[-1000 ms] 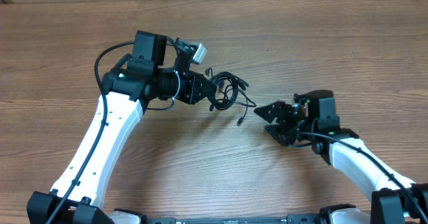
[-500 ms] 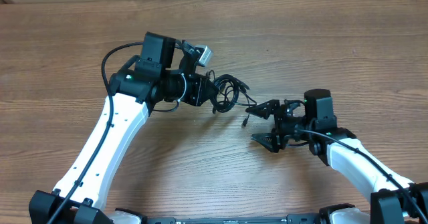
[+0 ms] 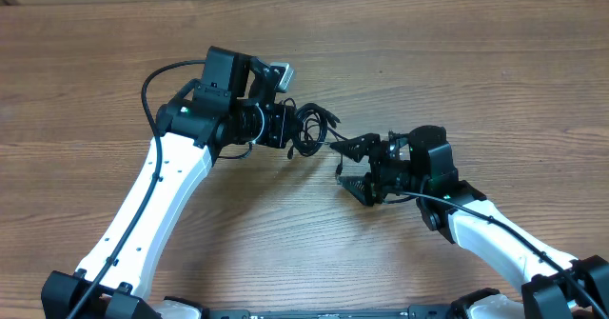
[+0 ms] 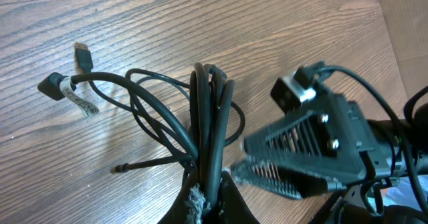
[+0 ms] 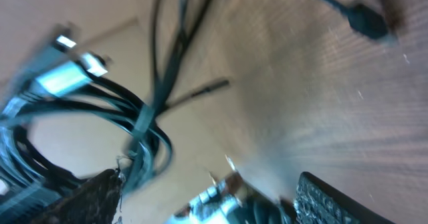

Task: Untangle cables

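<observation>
Overhead, the left gripper is closed tight on the cables near the middle of the desk. I judge it is anchoring the bundle so the loops and ends lie free for the other arm. The right gripper sits just beside those loose strands, spread wide and holding nothing, apparently lined up to take one strand and draw it out.

From the left wrist, several strands run side by side into the pinch. A silver-tipped plug and a black angled plug lie free on the far side.

The right wrist view is smeared, showing only dark loops and a few plug ends. How the strands cross inside the grip is hidden, I cannot count the cables, and I cannot tell whether the bundle touches the desk.
</observation>
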Controlling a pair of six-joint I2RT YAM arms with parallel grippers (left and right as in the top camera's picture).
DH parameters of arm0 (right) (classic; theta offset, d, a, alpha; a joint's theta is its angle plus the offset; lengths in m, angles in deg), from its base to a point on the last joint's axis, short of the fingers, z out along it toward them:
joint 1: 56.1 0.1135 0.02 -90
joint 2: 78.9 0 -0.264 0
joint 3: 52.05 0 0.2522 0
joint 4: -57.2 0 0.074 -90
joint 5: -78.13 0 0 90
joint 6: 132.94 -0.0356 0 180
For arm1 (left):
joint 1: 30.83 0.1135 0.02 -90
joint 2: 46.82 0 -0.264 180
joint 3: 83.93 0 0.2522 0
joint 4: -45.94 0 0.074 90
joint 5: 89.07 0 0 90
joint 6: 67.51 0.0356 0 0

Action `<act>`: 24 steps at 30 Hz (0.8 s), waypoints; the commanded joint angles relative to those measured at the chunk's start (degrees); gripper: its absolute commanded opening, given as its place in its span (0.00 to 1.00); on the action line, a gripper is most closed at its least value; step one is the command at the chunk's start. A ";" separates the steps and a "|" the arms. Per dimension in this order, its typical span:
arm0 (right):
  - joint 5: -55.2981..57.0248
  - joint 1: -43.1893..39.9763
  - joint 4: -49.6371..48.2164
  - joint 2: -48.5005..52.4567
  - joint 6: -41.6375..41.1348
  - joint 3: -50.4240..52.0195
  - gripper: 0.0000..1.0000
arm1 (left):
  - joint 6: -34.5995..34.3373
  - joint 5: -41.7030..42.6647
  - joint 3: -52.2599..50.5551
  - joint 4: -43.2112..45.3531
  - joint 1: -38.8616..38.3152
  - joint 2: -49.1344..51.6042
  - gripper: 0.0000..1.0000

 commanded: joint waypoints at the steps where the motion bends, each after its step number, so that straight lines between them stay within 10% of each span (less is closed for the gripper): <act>1: 9.09 1.84 -1.79 0.17 -3.26 -0.22 0.79 | -0.79 -0.04 1.46 -0.02 -0.92 -0.83 0.04; 6: 17.25 4.98 -1.64 0.50 -6.86 -0.22 0.61 | -0.83 0.79 1.49 0.50 -2.21 -0.85 0.04; 10: 18.38 5.88 -0.37 1.07 -6.80 -0.22 0.04 | -0.81 4.81 1.51 2.29 -1.73 -0.87 0.04; 24: 2.23 -8.66 24.68 -5.01 47.36 -0.22 0.04 | -0.79 -5.16 1.51 -3.85 8.11 -0.85 0.04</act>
